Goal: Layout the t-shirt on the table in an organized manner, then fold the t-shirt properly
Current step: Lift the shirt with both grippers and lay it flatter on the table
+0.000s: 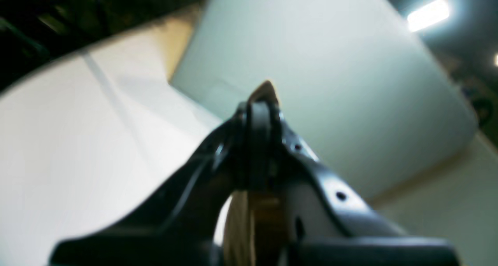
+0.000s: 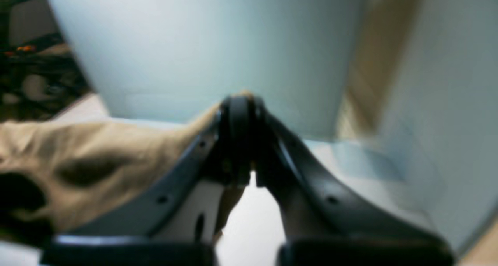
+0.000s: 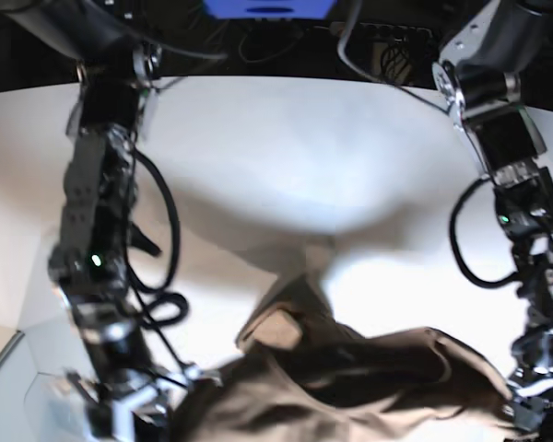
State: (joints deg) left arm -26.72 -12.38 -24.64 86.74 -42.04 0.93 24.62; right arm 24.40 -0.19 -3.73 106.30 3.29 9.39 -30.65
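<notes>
A robotics lab, by the look of it: two cabled arms (image 3: pixel 97 230) over a white table (image 3: pixel 286 157), ceiling strip light (image 1: pixel 428 14) overhead.

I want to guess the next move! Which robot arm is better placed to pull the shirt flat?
Neither clearly. The left gripper and right gripper are both shut on the t-shirt, at opposite ends, so they would likely spread it over the table together.

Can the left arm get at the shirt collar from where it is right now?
Probably not yet. The left gripper is shut on the shirt at its edge, and the right gripper also pinches cloth. The bunched fabric hides any collar.
</notes>
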